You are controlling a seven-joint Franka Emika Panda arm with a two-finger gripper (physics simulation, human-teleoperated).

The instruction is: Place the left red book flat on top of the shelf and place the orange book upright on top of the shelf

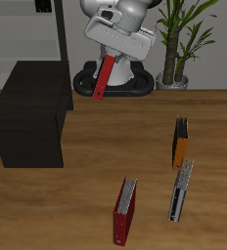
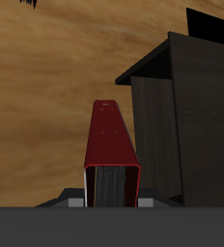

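My gripper (image 1: pixel 110 60) is shut on the left red book (image 1: pixel 104 80), which hangs tilted in the air just in front of the robot's base. In the wrist view the red book (image 2: pixel 112 154) runs straight out from between the fingers (image 2: pixel 77 203), with wooden table beneath it. The black shelf (image 1: pixel 32 112) stands beside and below the book, its flat top bare; its corner and side wall (image 2: pixel 186 106) show close to the book. The orange book (image 1: pixel 181 142) stands upright on the table, far from the shelf and gripper.
A darker red book (image 1: pixel 123 210) and a grey-white book (image 1: pixel 181 190) stand near the table's front edge. A potted plant (image 1: pixel 179 39) is at the back beside the robot's base. A pale open shelving unit (image 1: pixel 27 29) rises behind the black shelf.
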